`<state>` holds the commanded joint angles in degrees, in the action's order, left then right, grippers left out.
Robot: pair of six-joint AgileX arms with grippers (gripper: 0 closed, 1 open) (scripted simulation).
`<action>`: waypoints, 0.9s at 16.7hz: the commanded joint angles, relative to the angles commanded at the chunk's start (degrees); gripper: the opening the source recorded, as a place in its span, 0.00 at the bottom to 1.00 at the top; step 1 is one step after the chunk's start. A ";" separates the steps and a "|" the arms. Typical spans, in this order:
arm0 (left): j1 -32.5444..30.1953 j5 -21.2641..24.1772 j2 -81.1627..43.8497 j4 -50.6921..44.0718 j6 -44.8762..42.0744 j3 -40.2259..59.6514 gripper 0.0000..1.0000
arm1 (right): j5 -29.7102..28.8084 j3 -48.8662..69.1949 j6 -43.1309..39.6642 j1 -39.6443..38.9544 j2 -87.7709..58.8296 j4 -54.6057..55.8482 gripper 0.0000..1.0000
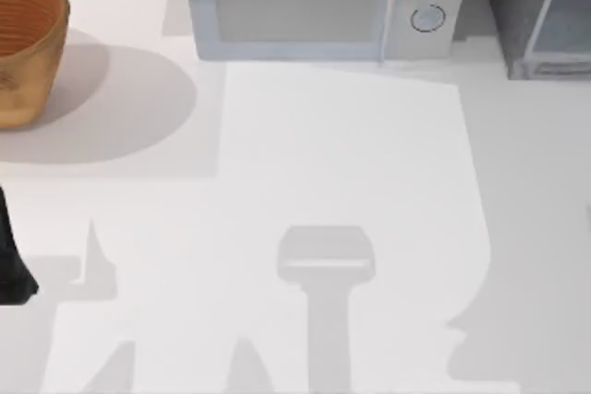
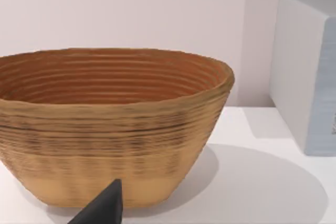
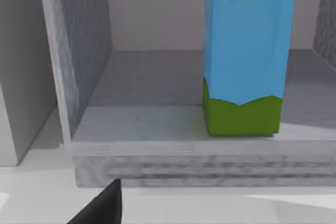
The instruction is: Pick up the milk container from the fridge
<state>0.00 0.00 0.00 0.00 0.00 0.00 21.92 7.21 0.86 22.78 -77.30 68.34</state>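
Note:
The milk container (image 3: 244, 51) stands upright on the fridge floor near its front lip, light blue with a green band at its base and a white top edge. The fridge (image 3: 84, 40) is a dark grey cabinet, and its inside lies open to the right wrist view. In the top view the fridge (image 1: 545, 16) sits at the table's back right corner. A dark tip of my right gripper (image 3: 102, 205) hangs low in front of the fridge's lip, apart from the carton. My left gripper (image 2: 102, 208) is parked at the table's left edge (image 1: 11, 260), facing the basket.
A woven brown basket (image 1: 23, 48) stands at the back left, close before the left wrist camera (image 2: 113, 124). A pale blue-grey microwave (image 1: 323, 2) with two round knobs sits at the back centre, left of the fridge. The white table (image 1: 351, 163) spreads in front.

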 joint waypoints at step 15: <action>0.00 0.00 0.00 0.00 0.00 0.00 1.00 | 7.38 3.25 0.16 7.50 -25.39 24.17 1.00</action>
<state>0.00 0.00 0.00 0.00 0.00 0.00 29.30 10.46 1.02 30.29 -102.68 92.51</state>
